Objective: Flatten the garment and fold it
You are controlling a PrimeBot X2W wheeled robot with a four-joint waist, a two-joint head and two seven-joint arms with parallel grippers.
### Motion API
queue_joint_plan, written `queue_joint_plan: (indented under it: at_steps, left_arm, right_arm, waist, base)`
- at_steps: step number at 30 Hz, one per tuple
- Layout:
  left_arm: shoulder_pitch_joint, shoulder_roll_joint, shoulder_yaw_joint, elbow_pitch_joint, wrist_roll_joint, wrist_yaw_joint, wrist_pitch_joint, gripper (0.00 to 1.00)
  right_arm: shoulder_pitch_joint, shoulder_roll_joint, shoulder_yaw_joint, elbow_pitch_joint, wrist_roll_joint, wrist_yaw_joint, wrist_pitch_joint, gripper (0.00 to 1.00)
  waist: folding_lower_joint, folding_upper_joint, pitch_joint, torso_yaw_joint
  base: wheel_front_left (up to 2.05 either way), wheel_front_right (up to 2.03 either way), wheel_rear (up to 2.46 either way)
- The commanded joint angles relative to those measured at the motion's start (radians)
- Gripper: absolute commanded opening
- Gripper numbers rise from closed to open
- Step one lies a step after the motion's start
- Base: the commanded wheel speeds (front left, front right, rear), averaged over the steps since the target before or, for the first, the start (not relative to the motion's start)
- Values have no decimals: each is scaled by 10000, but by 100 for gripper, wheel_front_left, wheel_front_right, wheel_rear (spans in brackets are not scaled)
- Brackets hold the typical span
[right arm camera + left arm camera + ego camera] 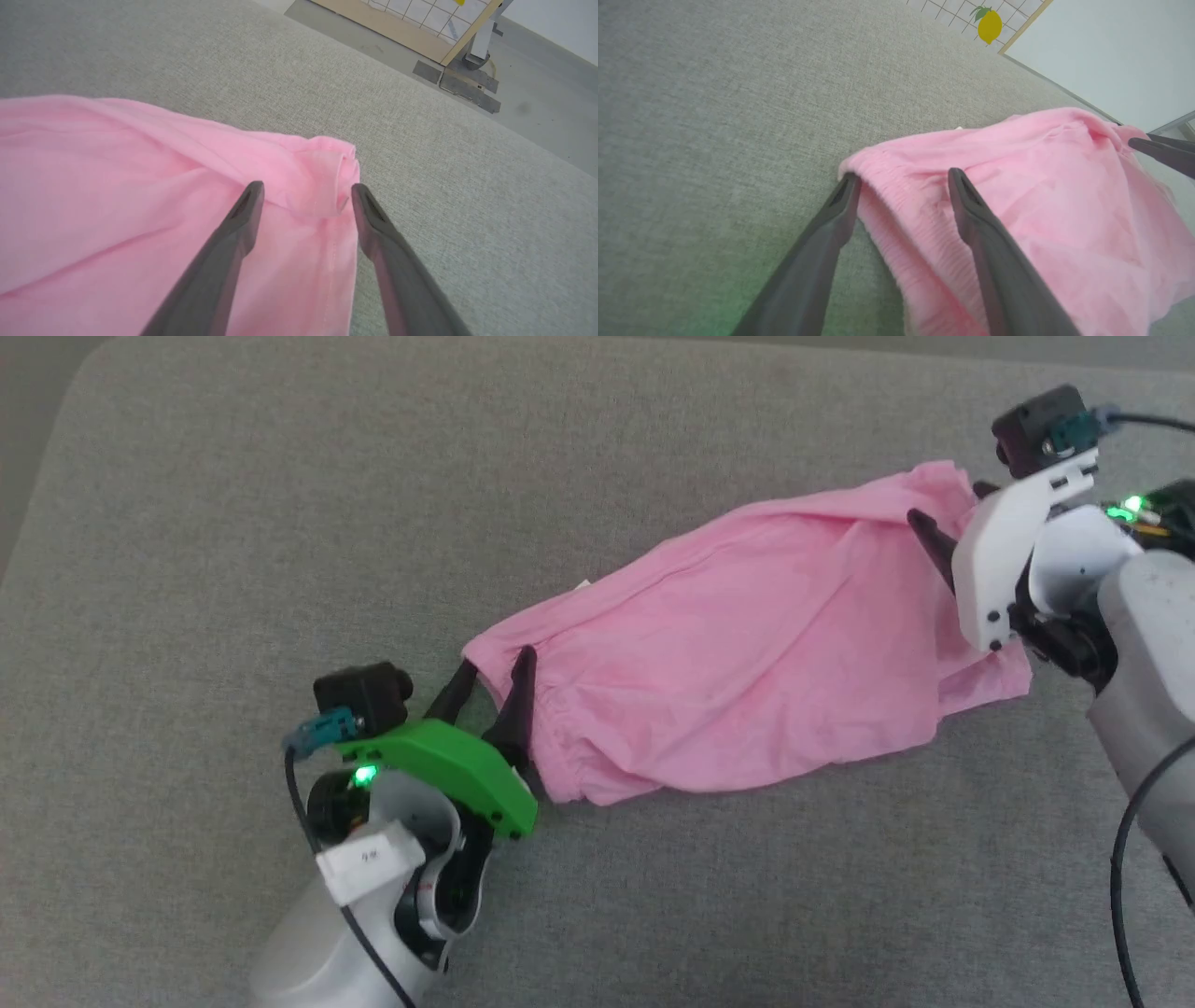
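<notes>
Straddling garment ends (jaws apart): left gripper waistband, right gripper hem.

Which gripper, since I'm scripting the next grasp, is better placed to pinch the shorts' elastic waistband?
Left. The left gripper, open, straddles the gathered waistband corner of the pink shorts. The right gripper, also open, sits at the opposite end over a hemmed leg opening.

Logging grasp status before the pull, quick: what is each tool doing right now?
Left tool: open, straddling the pink shorts' waistband.
Right tool: open, over the shorts' other end.
</notes>
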Motion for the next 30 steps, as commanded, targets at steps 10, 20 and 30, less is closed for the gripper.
queue_joint_plan:
  at_steps: [10,20,30]
  left_arm:
    - [1928,716,-294,-1165,448,312,-467,100]
    - [2509,790,-1062,-1029,1041,530,-430,100]
    - [1971,452,-849,777,1126,1731,104,100]
  right_arm:
    - [3166,40,-1568,-1509,398,-19,-2488,100]
    - [6826,1875,-3846,-4505,-1372,-19,-3632,100]
    - [8623,3322,-4463,-6251,-1918,-19,-3383,100]
  waist:
    - [-1,0,-2524,-585]
    - [-1,0,-3069,-1181]
    - [-1,0,-2865,-1942]
  base:
    - [0,0,0]
    - [0,0,0]
    - [0,0,0]
